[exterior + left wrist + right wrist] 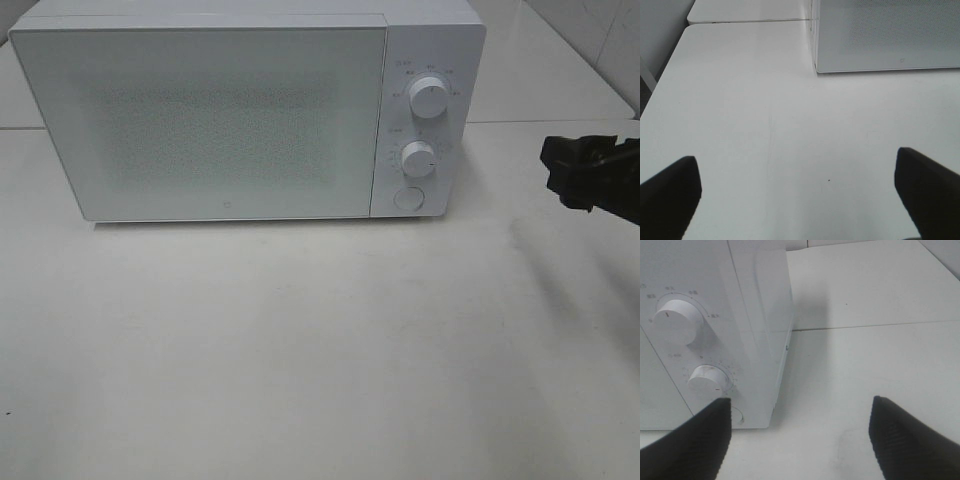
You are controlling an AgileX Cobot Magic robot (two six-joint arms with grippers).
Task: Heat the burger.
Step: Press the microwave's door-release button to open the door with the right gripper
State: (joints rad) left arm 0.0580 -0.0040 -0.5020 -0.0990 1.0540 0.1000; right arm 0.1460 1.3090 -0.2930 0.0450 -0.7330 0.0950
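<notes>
The burger is out of view in every frame. A white microwave (pixel 220 120) stands at the back of the table with its door closed. My right gripper (pixel 562 172) hovers to the right of the microwave's control panel, open and empty. In the right wrist view this gripper (pixel 800 412) faces the panel's corner, with the upper knob (pixel 672 320) and lower knob (pixel 707 377) beside one finger. My left gripper (pixel 796 172) is open and empty over bare table, short of the microwave's front left corner (pixel 816 65). It does not show in the exterior view.
The control panel carries two round knobs (pixel 428 95) (pixel 418 158) and a round button (pixel 407 197). A white table (pixel 300 350) spreads in front of the microwave. A seam (pixel 880 325) divides it from a second white table behind.
</notes>
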